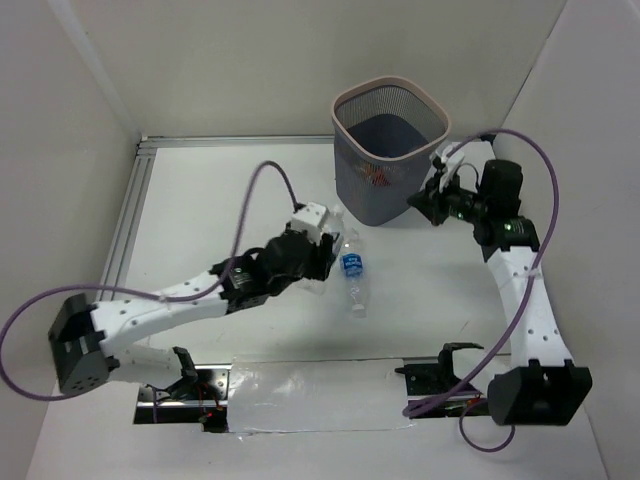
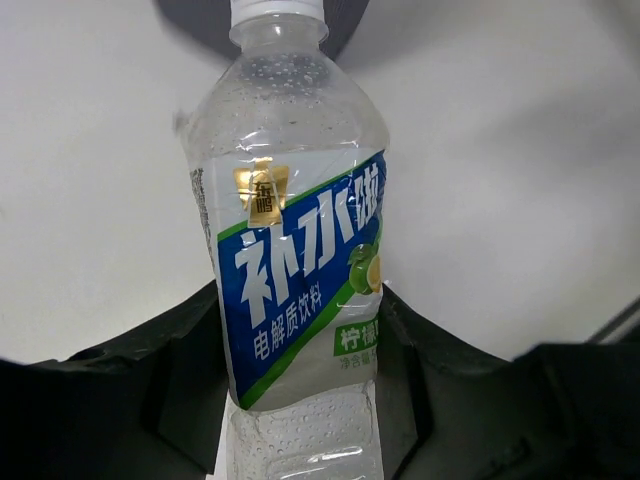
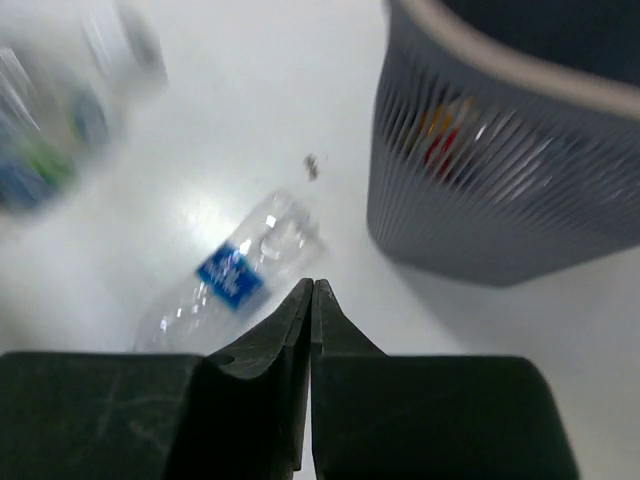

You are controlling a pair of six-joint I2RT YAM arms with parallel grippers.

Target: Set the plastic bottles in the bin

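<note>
Left claw (image 2: 300, 345) is pinching the blue-green label bottle (image 2: 300, 250), near the bin (image 1: 395, 195). Best to lift above the rim and centre over the opening before release. Right claw (image 3: 312, 288) is pressed together, empty, beside the bin. A spare bottle (image 1: 352, 270) lies on the worktop (image 1: 220, 200). Red-orange items show through the bin's mesh.

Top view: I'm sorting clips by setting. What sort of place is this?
Probably a robot test cell: a white table walled by plain panels, left arm and right arm mounted at its near edge, bin and bottle as props.
</note>
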